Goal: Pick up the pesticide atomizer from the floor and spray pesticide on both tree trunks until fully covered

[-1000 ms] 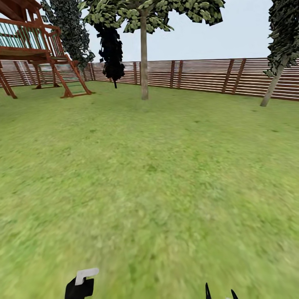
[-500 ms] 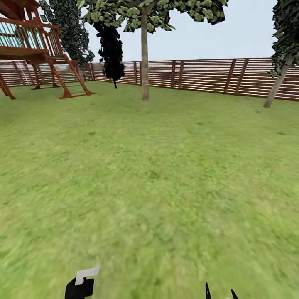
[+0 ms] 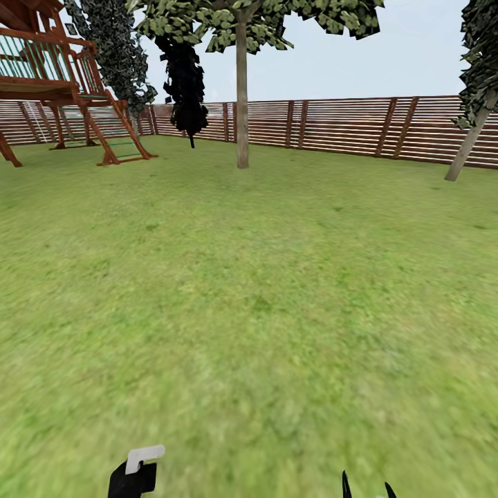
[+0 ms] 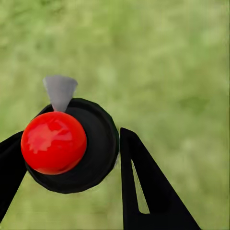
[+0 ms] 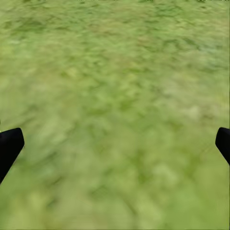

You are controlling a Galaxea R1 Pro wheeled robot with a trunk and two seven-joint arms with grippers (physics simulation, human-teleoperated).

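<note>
While the left gripper [image 4: 67, 165] grasps the pesticide atomizer [image 4: 72, 146], the right gripper [image 5: 115, 143] hangs spread, released over lawn [image 3: 277, 311]; tree trunk [image 3: 242, 111] at twelve o'clock, another [image 3: 470, 145] at two.

Left claw [image 4: 67, 167] grips the pesticide atomizer [image 4: 72, 146] above grass [image 4: 167, 72].
</note>
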